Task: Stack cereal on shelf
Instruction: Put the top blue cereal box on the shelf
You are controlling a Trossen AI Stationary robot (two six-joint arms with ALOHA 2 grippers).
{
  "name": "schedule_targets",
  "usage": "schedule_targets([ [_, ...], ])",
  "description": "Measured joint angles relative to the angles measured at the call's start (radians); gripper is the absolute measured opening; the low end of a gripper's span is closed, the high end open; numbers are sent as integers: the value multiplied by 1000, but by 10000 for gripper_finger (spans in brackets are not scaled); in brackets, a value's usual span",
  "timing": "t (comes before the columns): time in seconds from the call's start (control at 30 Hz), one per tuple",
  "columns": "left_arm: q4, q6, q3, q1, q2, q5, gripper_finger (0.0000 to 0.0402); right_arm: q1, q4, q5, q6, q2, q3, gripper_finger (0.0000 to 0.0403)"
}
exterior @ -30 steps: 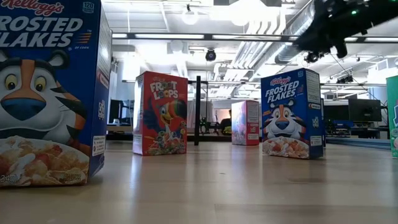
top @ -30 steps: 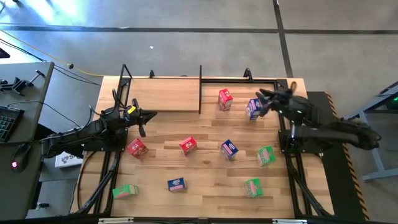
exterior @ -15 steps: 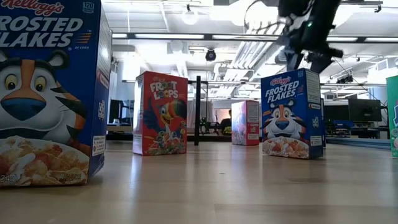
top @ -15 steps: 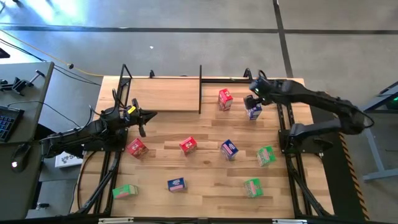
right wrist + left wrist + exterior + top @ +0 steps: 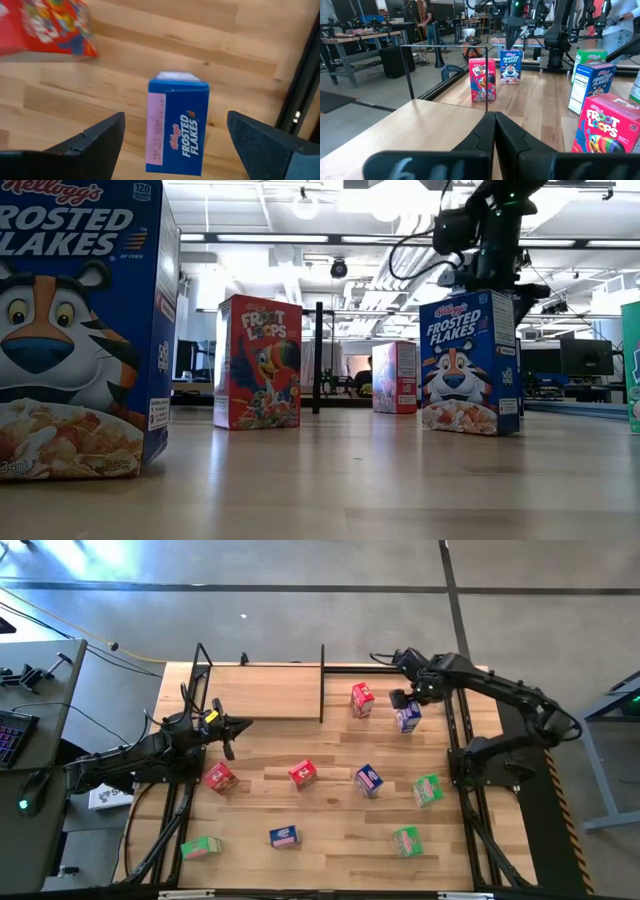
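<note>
A blue Frosted Flakes cereal box (image 5: 407, 719) (image 5: 177, 127) (image 5: 468, 363) stands upright at the back right of the table. My right gripper (image 5: 404, 700) (image 5: 175, 120) hangs just above it, open, with one finger on each side of the box and neither touching it. A red cereal box (image 5: 362, 699) (image 5: 45, 27) stands to its left, just right of the black divider (image 5: 322, 685). The light-wood shelf (image 5: 265, 690) lies at the back left. My left gripper (image 5: 232, 730) (image 5: 494, 120) is shut and holds nothing, near the shelf's front left corner.
Several more cereal boxes stand across the tabletop: red ones (image 5: 220, 777) (image 5: 303, 773), blue ones (image 5: 369, 780) (image 5: 284, 837) and green ones (image 5: 428, 790) (image 5: 406, 840) (image 5: 201, 847). Black frame posts (image 5: 200, 650) rise at the shelf's back corners. A person stands in the room beyond the table in the left wrist view.
My right arm has turned its gripper and lowered it above the blue box, and its jaws have opened wide. The left arm has not moved.
</note>
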Motion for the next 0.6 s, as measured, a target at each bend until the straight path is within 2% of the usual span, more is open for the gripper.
schedule_targets([
  [0.4, 0, 0, 0, 0, 0, 0, 0, 0, -4, -71, 43, 108, 0, 258],
  [0.6, 0, 0, 0, 0, 0, 0, 0, 10, -4, -79, 68, 114, 0, 216],
])
